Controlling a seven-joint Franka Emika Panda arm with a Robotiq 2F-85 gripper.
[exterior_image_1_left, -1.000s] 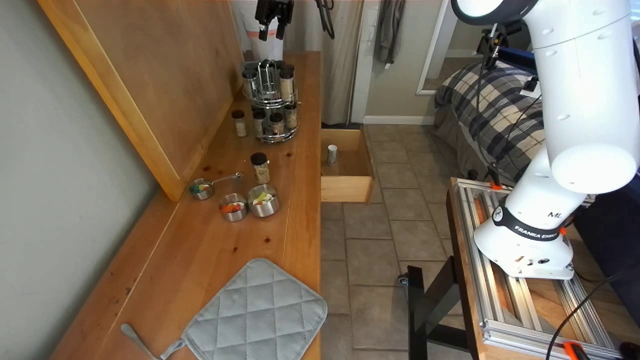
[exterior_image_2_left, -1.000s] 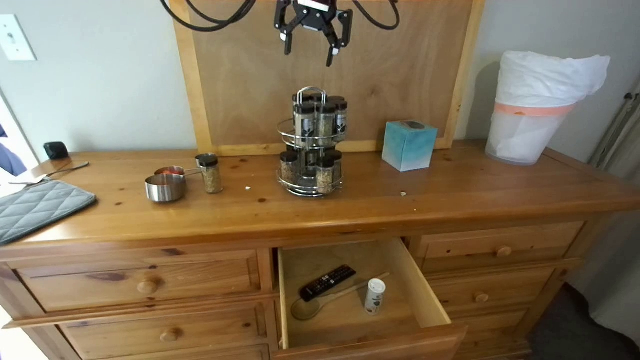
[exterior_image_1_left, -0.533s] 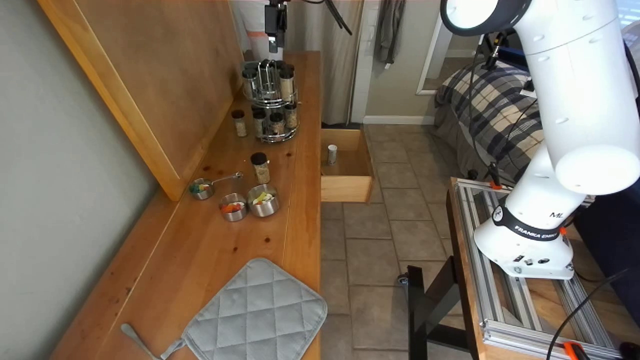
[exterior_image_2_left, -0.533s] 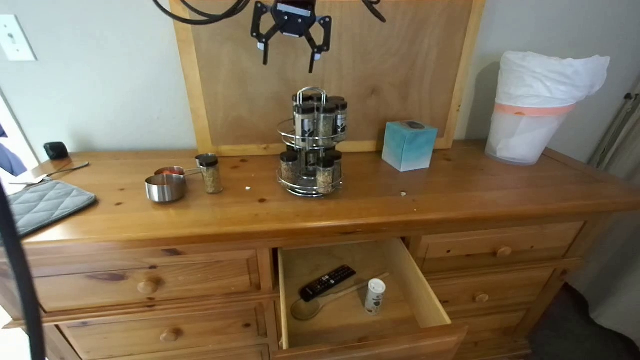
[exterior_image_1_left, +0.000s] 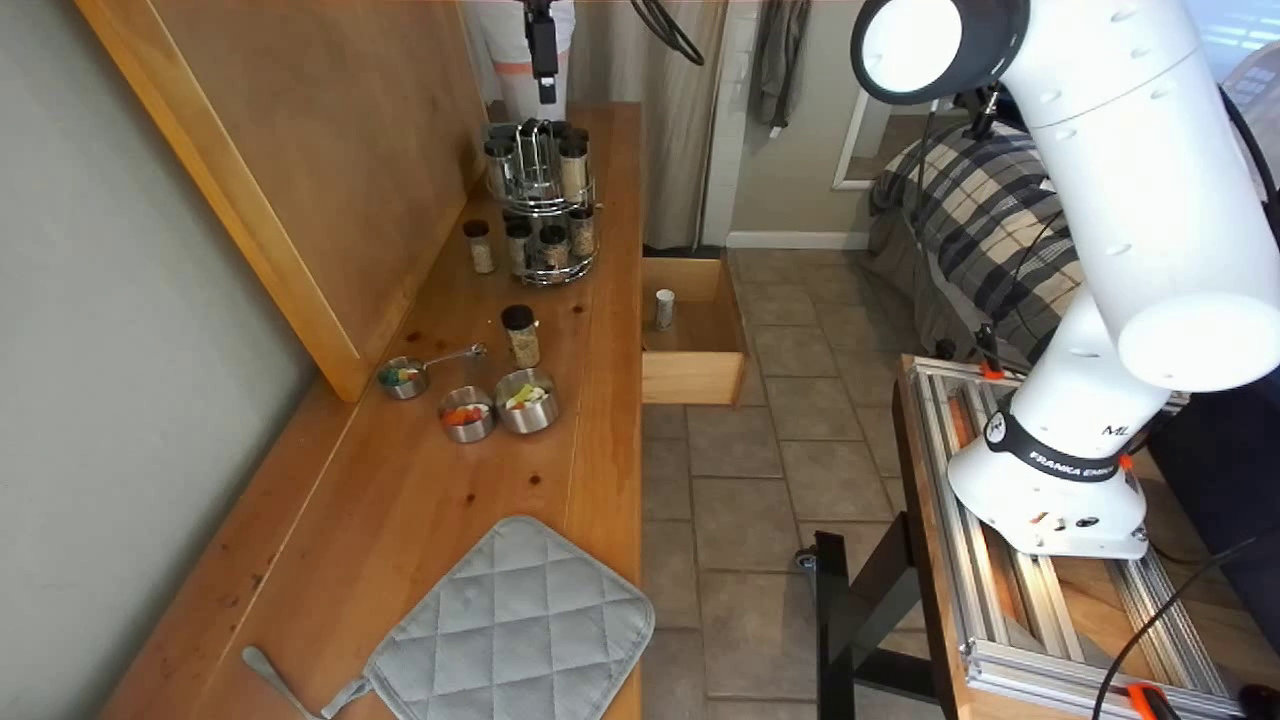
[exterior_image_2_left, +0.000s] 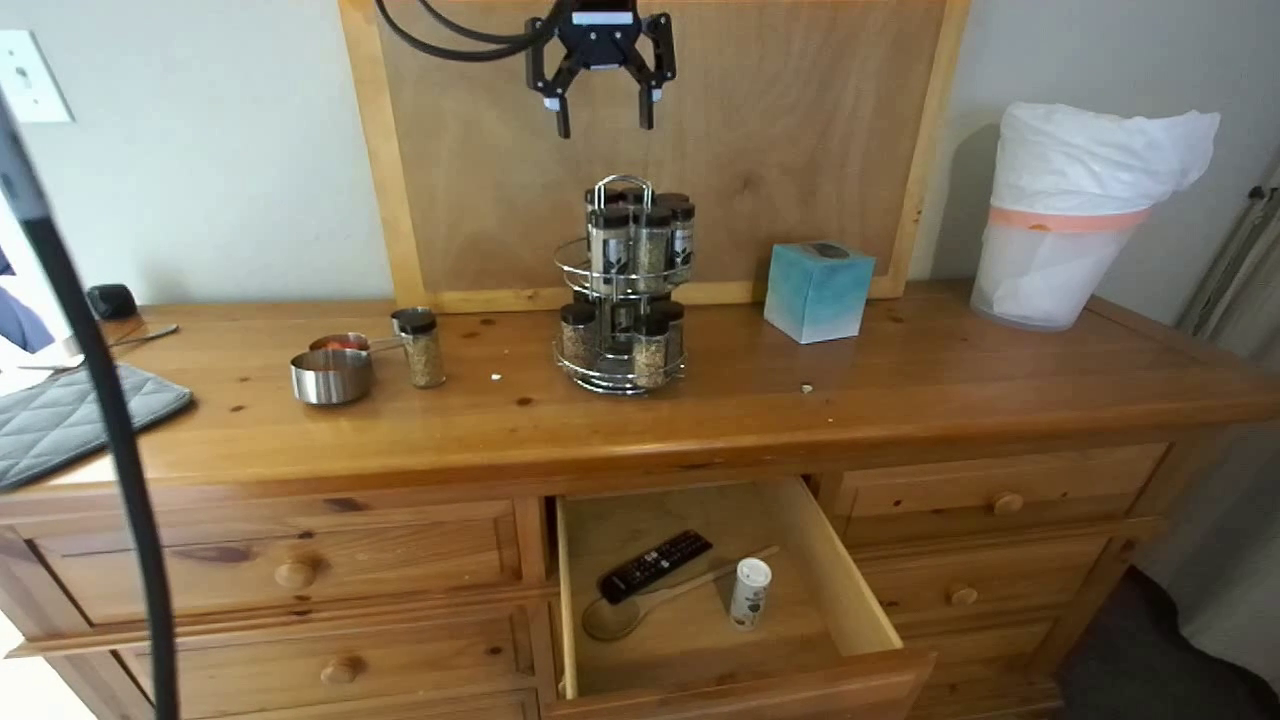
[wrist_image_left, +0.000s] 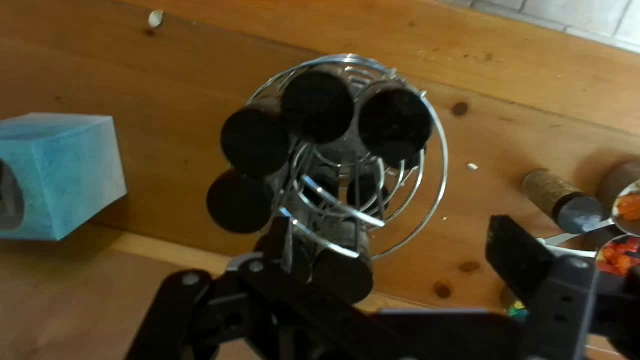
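In an exterior view, my black claw (exterior_image_2_left: 605, 129) hangs spread wide above a two-tiered chrome-wire spice rack (exterior_image_2_left: 616, 384) on a brown wooden dresser (exterior_image_2_left: 950, 380). In the wrist view, black-lidded glass jars (wrist_image_left: 318, 106) flank the rack's handle (wrist_image_left: 345, 207).

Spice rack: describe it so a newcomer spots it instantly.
On the dresser, look toward the brown panel. In front of it, below the open fingers, stands the rack. Unlike the blue box nearby, it is shiny two-tier wire, holding black-capped jars.
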